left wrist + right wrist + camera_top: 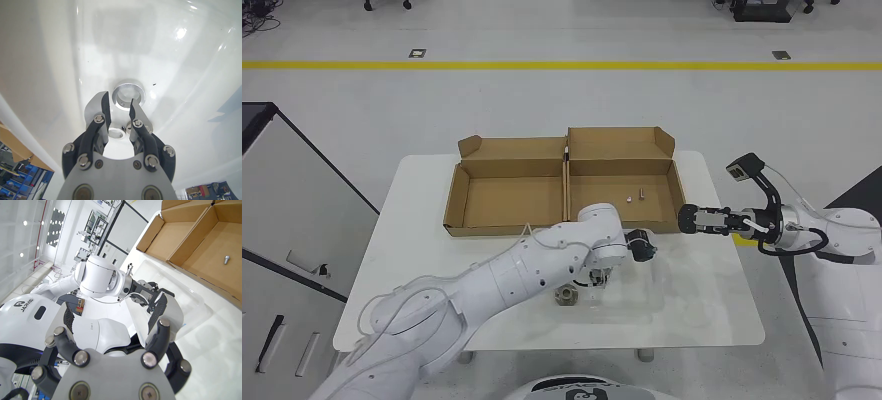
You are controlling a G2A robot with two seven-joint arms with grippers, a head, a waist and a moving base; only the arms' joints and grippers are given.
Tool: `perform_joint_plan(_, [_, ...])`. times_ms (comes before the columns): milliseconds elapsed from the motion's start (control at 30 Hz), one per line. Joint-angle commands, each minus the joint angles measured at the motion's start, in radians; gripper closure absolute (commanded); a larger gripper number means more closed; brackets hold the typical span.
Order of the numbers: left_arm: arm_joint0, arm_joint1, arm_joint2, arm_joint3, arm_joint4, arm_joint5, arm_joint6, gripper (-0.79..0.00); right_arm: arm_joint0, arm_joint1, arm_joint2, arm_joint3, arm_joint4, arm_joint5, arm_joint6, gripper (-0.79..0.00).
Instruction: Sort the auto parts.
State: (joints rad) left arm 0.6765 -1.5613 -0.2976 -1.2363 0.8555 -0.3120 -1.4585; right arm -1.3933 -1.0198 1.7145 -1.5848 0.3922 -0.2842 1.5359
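Metal ring: lies flat, hole upward, in the clear tray, just ahead of the left tool, one fingertip over its near rim. Left tool half open, empty. Right tool spread wide, well apart.

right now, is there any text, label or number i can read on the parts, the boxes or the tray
No readable text on any of them.
Large shaft collar: bare metal, no marking.
Small shaft collar: no marking.
Cardboard boxes: plain, no print.
Bolt: nothing legible.
Clear tray: small bluish mark at its edge, too small to read.
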Motion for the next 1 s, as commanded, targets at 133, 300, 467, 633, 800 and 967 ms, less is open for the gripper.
perform_joint_plan(133, [-0.007,-0.016,0.005,0.03,-0.005,-0.006,0.002,-0.256,0.0,0.0,0.0,0.0,0.0,0.0,0.0,-0.785])
perform_joint_plan(300, [-0.008,-0.025,0.004,0.05,-0.008,-0.002,0.007,-0.305,0.0,0.0,0.0,0.0,0.0,0.0,0.0,-0.785])
perform_joint_plan(467, [-0.007,-0.032,0.003,0.068,-0.007,-0.005,0.016,-0.296,0.0,0.0,0.0,0.0,0.0,0.0,0.0,-0.785])
perform_joint_plan(633, [-0.005,-0.038,0.004,0.085,-0.004,-0.008,0.019,-0.289,0.0,0.0,0.0,0.0,0.0,0.0,0.0,-0.785])
perform_joint_plan(800, [-0.009,-0.041,-0.007,0.097,-0.007,-0.007,0.021,-0.289,0.0,0.0,0.0,0.0,0.0,0.0,0.0,-0.785])
perform_joint_plan(967, [-0.006,-0.04,-0.012,0.096,-0.002,-0.008,0.016,-0.317,0.0,0.0,0.0,0.0,0.0,0.0,0.0,-0.785])
